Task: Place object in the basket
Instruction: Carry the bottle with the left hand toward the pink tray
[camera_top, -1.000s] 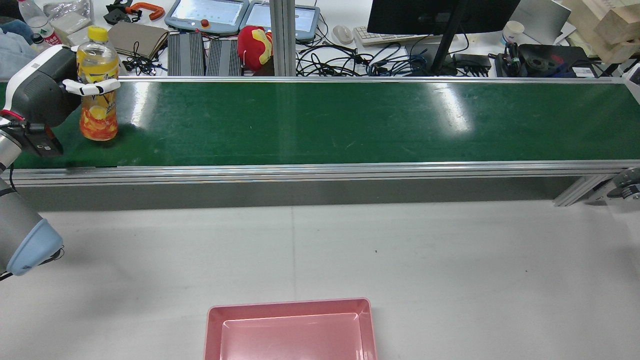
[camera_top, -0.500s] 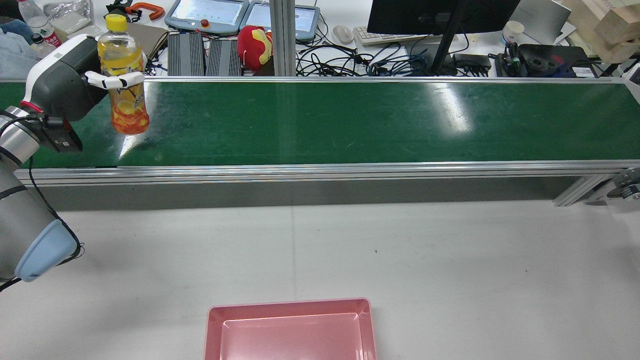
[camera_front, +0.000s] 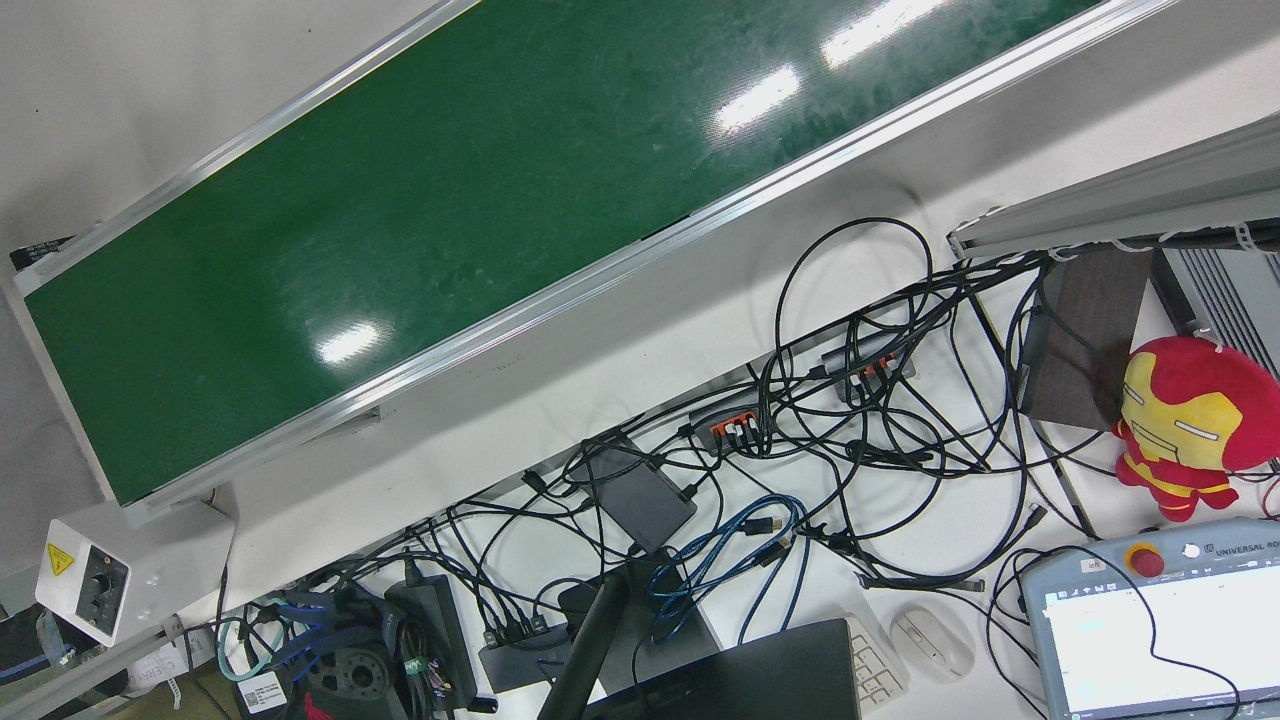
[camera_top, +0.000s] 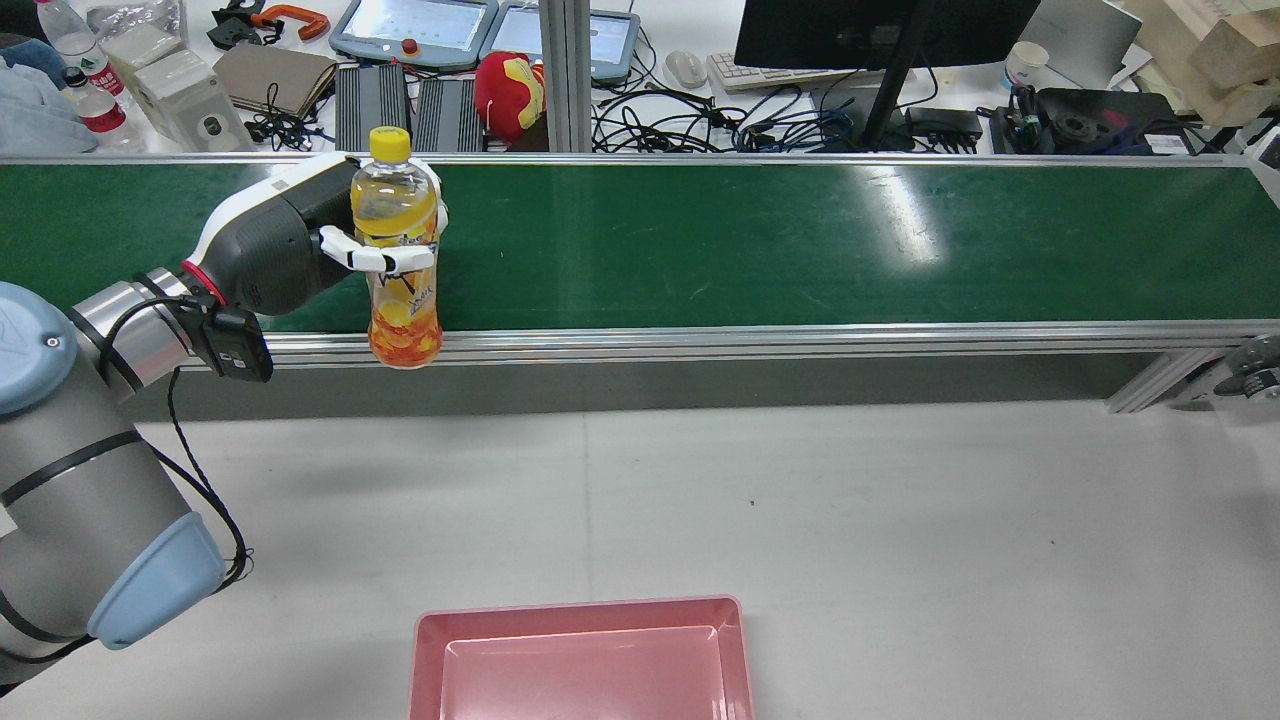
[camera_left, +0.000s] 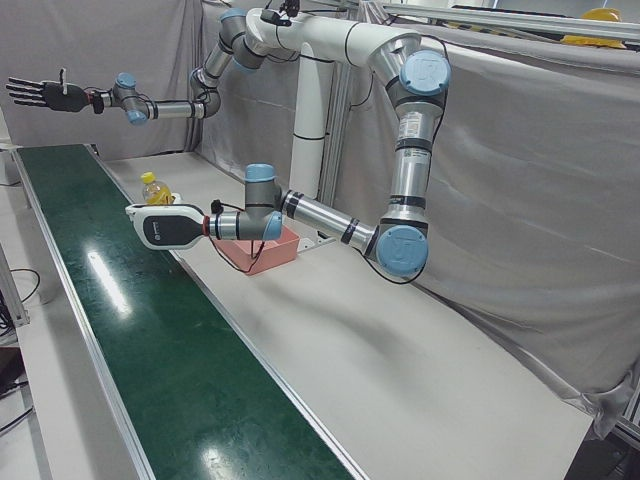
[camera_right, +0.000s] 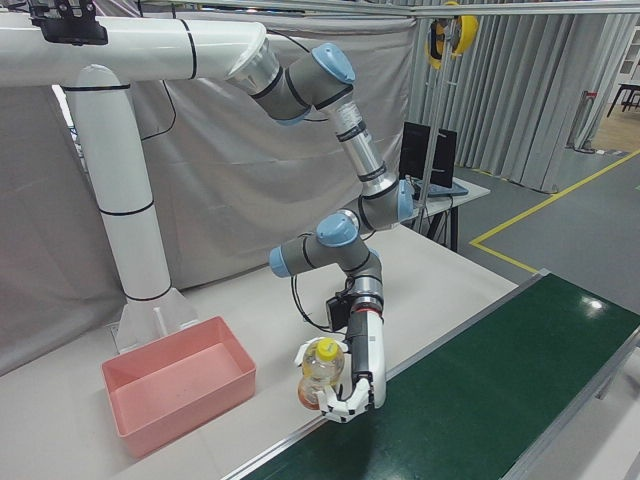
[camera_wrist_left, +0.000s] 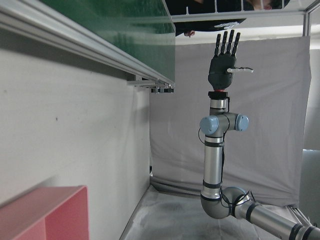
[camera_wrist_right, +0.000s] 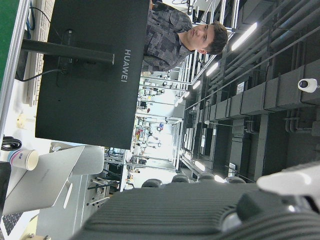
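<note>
A yellow-capped orange drink bottle (camera_top: 402, 310) is upright in my left hand (camera_top: 290, 245), which is shut around its middle. It hangs in the air over the near rail of the green conveyor belt (camera_top: 760, 245). The right-front view shows the same hand (camera_right: 362, 370) and bottle (camera_right: 322, 365) at the belt's edge. The pink basket (camera_top: 580, 612) stands empty on the grey table, nearer and to the right; it also shows in the right-front view (camera_right: 180, 385). My right hand (camera_left: 45, 93) is open, fingers spread, raised high over the far end of the belt.
Behind the belt is a desk with cables, a monitor (camera_top: 880, 30), tablets and a red plush toy (camera_top: 510, 95). The grey table (camera_top: 800, 500) lies between the belt and the basket. White arm pedestals (camera_right: 130, 200) stand behind the basket.
My left hand has lifted the bottle off the far left of the belt and carried it to the right and toward the belt's near edge. The arm has swung in with it.
</note>
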